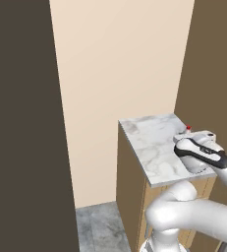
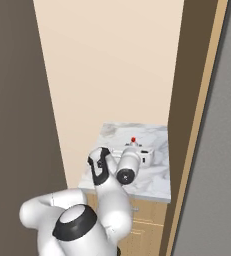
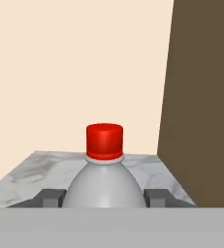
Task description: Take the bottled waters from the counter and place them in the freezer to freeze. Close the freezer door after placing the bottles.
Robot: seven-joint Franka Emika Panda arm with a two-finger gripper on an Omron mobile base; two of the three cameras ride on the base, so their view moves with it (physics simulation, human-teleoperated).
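Left base view: the white arm's two-finger gripper [image 1: 193,139] reaches across the white-grey veined marble counter [image 1: 152,142]. A red cap [image 1: 188,128] shows just past the hand, at the slab's far right.

Right base view: the same cap stands upright above the hand, the bottle's long axis vertical.

Hand view: the grey plastic bottle with the red cap [image 3: 105,186] sits squarely between the dark fingertips [image 3: 50,197], one on each flank. The jaws are closed onto its body. The bottle appears gripped but not yet lifted. No freezer compartment visible.
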